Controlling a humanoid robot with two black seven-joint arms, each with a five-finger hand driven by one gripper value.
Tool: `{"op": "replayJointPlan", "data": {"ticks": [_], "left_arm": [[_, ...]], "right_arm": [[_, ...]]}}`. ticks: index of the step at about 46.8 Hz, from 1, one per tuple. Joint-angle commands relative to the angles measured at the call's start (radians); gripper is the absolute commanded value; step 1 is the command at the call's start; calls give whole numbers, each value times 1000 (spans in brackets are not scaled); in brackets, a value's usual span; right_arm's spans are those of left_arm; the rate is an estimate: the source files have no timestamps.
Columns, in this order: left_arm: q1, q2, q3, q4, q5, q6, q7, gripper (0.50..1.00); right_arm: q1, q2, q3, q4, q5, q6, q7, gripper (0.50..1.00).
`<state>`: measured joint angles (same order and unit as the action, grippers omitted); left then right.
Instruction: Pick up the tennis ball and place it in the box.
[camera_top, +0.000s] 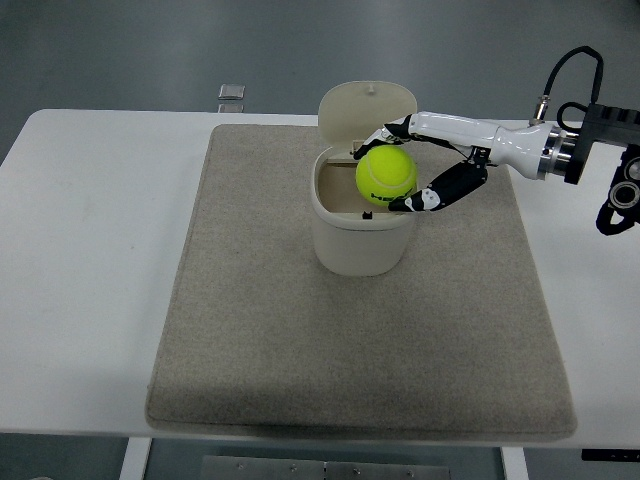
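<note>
A bright yellow-green tennis ball (385, 176) hangs over the right side of the open mouth of a cream box (363, 238). The box's round lid (362, 108) stands tipped up at the back. My right hand (396, 168) reaches in from the right edge, its white and black fingers (432, 195) curled around the ball from above and below. The ball sits just above the box's rim, partly over the opening. The left arm does not show.
The box stands on a grey felt mat (250, 330) that covers most of the white table (90, 250). A small clear object (231, 92) lies at the table's far edge. Black hardware and a cable (600, 110) sit at the right edge.
</note>
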<state>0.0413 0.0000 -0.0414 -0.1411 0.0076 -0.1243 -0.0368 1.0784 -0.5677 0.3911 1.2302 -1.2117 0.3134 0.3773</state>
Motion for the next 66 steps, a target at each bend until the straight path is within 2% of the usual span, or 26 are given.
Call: {"op": "replayJointPlan", "data": {"ticks": [1,16,24,32,41,47,51,56,61,66], "left_arm": [[0,0,0,0,0,0,0,996],[0,0,0,0,0,0,0,996],[-1,0,0,0,0,0,0,996],[0,0,-2,0,-1,0,0,996],[0,0,0,0,0,0,0,996],[0,0,0,0,0,0,0,996],[0,0,-2,0,0,0,0,996],[0,0,0,0,0,0,0,996],[0,0,0,0,-1,0,0,996],[0,0,0,0,-1,0,0,996]], "right_arm": [[0,0,0,-1,0,1,0,860],[2,-3,2,0,6,7,0,860],[3,-23,17,8,27,93,0,860],[5,-80,20,21,126,160,2,860],[6,-158,20,26,291,297,0,860],[3,-210,17,22,391,297,-2,860],[0,-219,15,2,431,297,-6,860],[-14,-216,15,-66,500,291,-63,860],[-38,-204,15,-121,621,216,-124,860],[-64,-184,17,-166,712,176,-181,860]]}}
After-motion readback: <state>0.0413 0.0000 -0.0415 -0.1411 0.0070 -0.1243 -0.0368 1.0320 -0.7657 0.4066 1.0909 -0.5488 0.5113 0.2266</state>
